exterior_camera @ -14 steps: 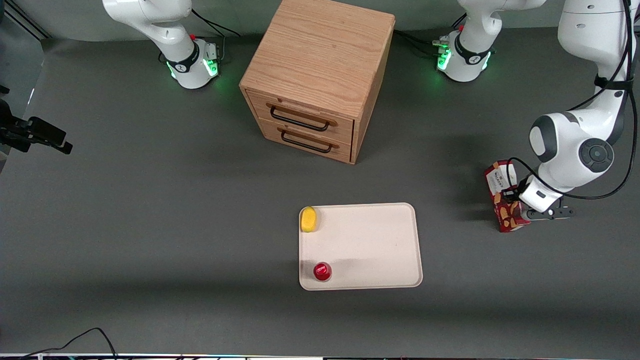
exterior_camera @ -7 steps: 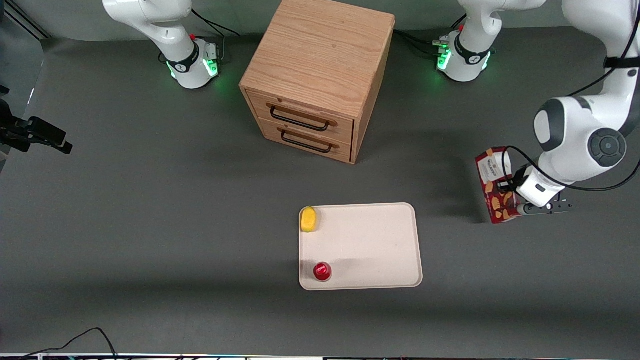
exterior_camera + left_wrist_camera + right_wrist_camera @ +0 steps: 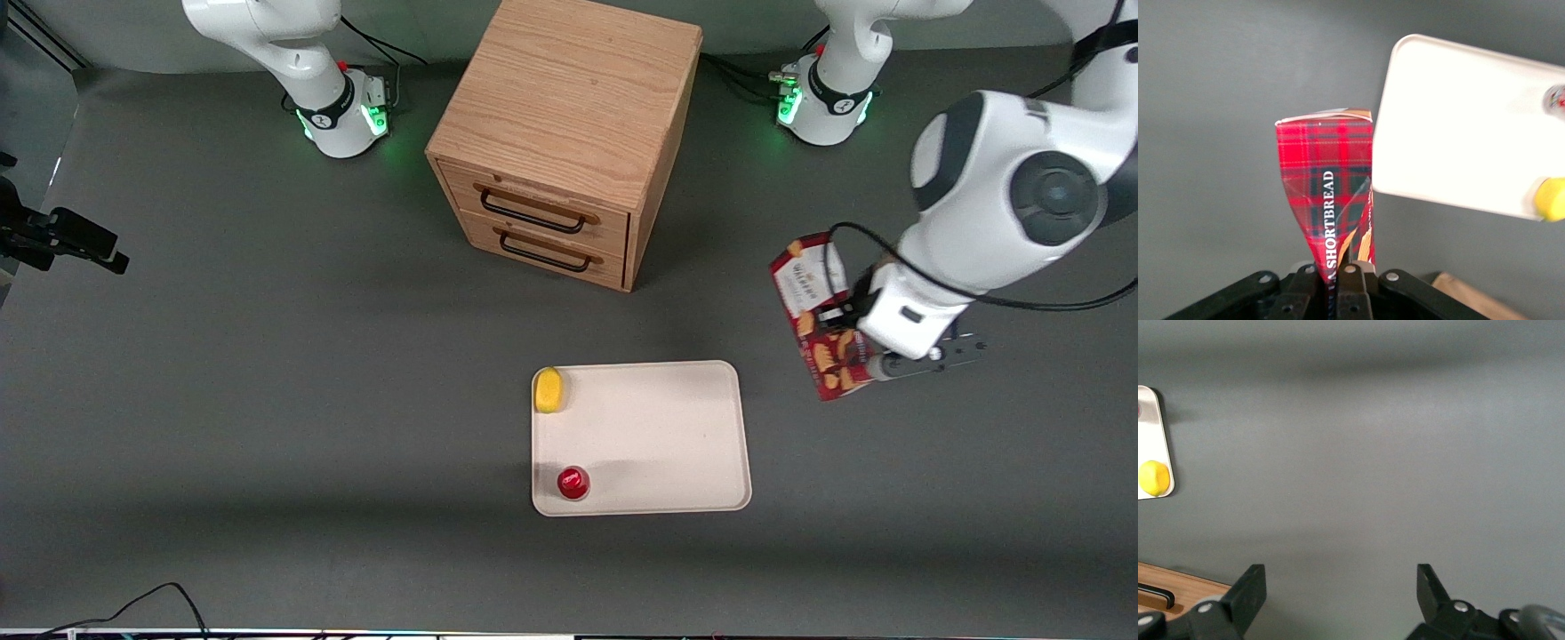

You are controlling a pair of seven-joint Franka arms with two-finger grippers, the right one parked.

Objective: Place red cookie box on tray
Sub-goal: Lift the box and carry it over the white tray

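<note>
The left arm's gripper (image 3: 876,363) is clenched on the red cookie box (image 3: 816,313), a tartan shortbread carton, and holds it in the air above the table (image 3: 267,400) toward the working arm's end. The wrist view shows the fingers (image 3: 1317,280) pinching one end of the carton so hard that the cardboard creases inward there, while the free end hangs away from the claw. The carton is tilted, not level, and it is near the tray (image 3: 658,427) but not yet over it.

The step in hand is the carry to the tray. To do it well, the arm should travel sideways toward the tray's bare middle and the edge nearest the working arm, and lower only once the whole length of the box is inside the rim. The yellow fruit-shaped item (image 3: 549,389) and the small red-capped item (image 3: 573,483) sit at the tray's two corners toward the parked arm's end, so that bare stretch gives ample room. Because the grip is at one end, the box may swing; a slow, steady move suits it. Laying the long side flat before letting go should keep it from tipping over the rim. The wooden drawer cabinet (image 3: 569,133) stands well clear of the path.
</note>
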